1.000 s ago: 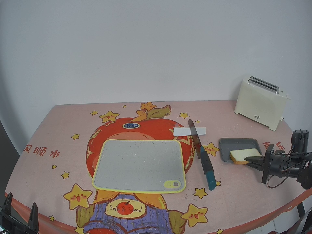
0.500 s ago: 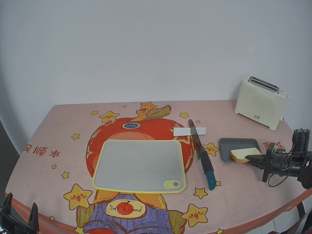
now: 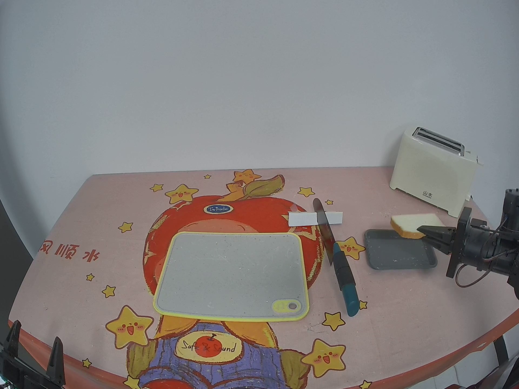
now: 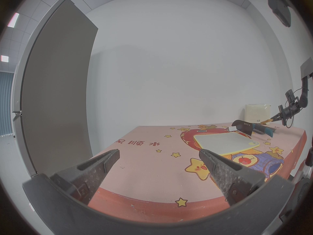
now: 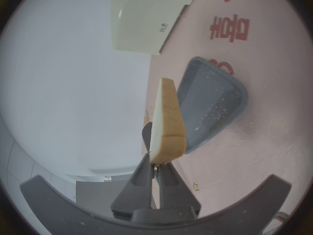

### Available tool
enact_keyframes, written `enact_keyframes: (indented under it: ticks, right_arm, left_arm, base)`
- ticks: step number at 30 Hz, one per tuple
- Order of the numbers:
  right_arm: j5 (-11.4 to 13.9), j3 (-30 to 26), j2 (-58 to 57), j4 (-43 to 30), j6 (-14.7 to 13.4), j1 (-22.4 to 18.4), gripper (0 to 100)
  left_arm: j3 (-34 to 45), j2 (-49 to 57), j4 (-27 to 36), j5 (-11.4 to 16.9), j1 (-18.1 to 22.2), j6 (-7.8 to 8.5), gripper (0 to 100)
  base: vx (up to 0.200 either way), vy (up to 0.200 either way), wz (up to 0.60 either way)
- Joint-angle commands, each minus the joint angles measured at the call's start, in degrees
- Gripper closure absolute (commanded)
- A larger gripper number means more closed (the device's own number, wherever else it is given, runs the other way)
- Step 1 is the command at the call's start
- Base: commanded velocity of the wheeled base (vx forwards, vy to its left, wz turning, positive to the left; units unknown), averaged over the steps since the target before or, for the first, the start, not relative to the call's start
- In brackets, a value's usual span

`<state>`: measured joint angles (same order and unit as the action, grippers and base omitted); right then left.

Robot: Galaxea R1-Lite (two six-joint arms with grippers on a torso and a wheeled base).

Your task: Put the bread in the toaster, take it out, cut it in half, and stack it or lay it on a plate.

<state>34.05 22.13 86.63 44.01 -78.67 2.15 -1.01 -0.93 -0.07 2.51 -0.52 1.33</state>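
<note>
My right gripper is shut on a slice of bread, holding it by one edge in the air above the far right corner of the grey plate. The right wrist view has the bread pinched between the fingers, with the plate below and the cream toaster beyond. The toaster stands at the table's far right, slots up. A knife with a teal handle lies between the plate and the cutting board. My left gripper hangs open off the table's near left corner.
A white paper strip lies under the knife's blade tip. The table's right edge runs close behind the toaster and under my right arm. The pink printed tablecloth has bare room to the left of the board.
My right gripper has lifted the bread off the grey plate and carried it up and back toward the toaster. The plate is now bare. The left arm has not moved.
</note>
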Motion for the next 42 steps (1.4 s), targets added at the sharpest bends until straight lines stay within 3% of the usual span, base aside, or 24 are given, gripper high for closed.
enact_keyframes:
  ticks: [1, 13, 17, 22, 23, 24, 25, 29, 30, 32, 33, 34, 35, 36, 37, 38, 39, 40, 42]
  right_arm:
    - [0.1, 0.9, -2.6, 0.5, -0.9, 0.1, 100]
    - [-0.1, 1.7, -5.2, -0.2, -0.5, 0.0, 100]
    - [-0.1, 1.9, -7.3, -0.5, 4.3, 0.1, 100]
    - [-0.2, 1.9, -7.5, -0.5, 13.1, 0.0, 100]
    - [-0.2, 1.9, -7.5, -0.5, 13.4, 0.0, 100]
    - [-0.3, 1.7, -7.4, -0.6, 16.7, -0.4, 100]
    - [-0.4, 1.7, -7.5, -0.8, 18.0, -0.5, 100]
    - [-1.5, 1.7, -8.3, -5.9, 31.6, -0.6, 100]
    - [-3.1, 1.3, -8.4, -7.8, 37.6, -0.5, 100]
    - [-5.8, 0.1, -8.2, -9.6, 45.9, -0.4, 100]
    - [-6.4, -0.2, -8.2, -9.8, 47.7, -0.4, 100]
    - [-8.1, -1.0, -8.1, -10.3, 54.0, -0.3, 100]
    - [-9.3, -1.4, -8.1, -10.3, 57.3, -0.3, 100]
    - [-9.3, -1.4, -8.1, -10.3, 57.3, -0.3, 100]
    - [-12.3, -1.6, -8.0, -10.3, 63.6, -0.1, 100]
    - [-12.3, -1.6, -8.0, -10.3, 63.6, -0.1, 100]
    - [-14.2, -1.6, -7.9, -10.3, 67.3, 0.1, 100]
    - [-15.2, -1.5, -7.9, -10.2, 68.6, 0.3, 100]
    - [-16.2, -1.5, -8.1, -10.3, 69.8, 1.7, 100]
  left_arm:
    - [1.0, 0.5, 0.0, 0.0, 0.0, -0.01, 0]
    - [1.0, 0.5, 0.0, -0.1, 0.0, -0.01, 0]
    - [1.0, 0.5, 0.0, 0.0, 0.0, -0.01, 0]
    - [1.0, 0.5, 0.0, -0.1, 0.0, -0.01, 0]
    - [1.0, 0.5, 0.0, 0.0, 0.0, -0.01, 0]
    - [1.0, 0.5, 0.0, 0.0, 0.0, -0.01, 0]
    - [1.0, 0.5, 0.0, 0.0, 0.0, -0.01, 0]
    - [1.0, 0.5, 0.0, -0.1, 0.0, -0.01, 0]
    - [1.0, 0.5, 0.0, 0.0, 0.0, -0.01, 0]
    - [1.0, 0.5, 0.0, 0.0, 0.0, -0.01, 0]
    - [1.0, 0.5, 0.0, 0.0, 0.0, -0.01, 0]
    - [1.0, 0.5, 0.0, 0.0, 0.0, -0.01, 0]
    - [1.0, 0.5, 0.0, -0.1, 0.0, -0.01, 0]
    - [1.0, 0.5, 0.0, -0.1, 0.0, -0.01, 0]
    - [1.0, 0.5, 0.0, 0.0, 0.0, -0.01, 0]
    - [1.0, 0.5, 0.0, 0.0, 0.0, -0.01, 0]
    - [1.0, 0.5, 0.0, 0.0, 0.0, -0.01, 0]
    - [1.0, 0.5, 0.0, 0.0, 0.0, -0.01, 0]
    - [1.0, 0.5, 0.0, -0.1, 0.0, 0.08, 0]
  base:
    - [0.0, 0.0, 0.0]
    - [0.0, 0.0, 0.0]
    - [0.0, 0.0, 0.0]
    - [0.0, 0.0, 0.0]
    - [0.0, 0.0, 0.0]
    - [0.0, 0.0, 0.0]
    - [0.0, 0.0, 0.0]
    - [0.0, 0.0, 0.0]
    - [0.0, 0.0, 0.0]
    - [0.0, 0.0, 0.0]
    - [0.0, 0.0, 0.0]
    - [0.0, 0.0, 0.0]
    - [0.0, 0.0, 0.0]
    - [0.0, 0.0, 0.0]
    - [0.0, 0.0, 0.0]
    - [0.0, 0.0, 0.0]
    - [0.0, 0.0, 0.0]
    - [0.0, 0.0, 0.0]
    - [0.0, 0.0, 0.0]
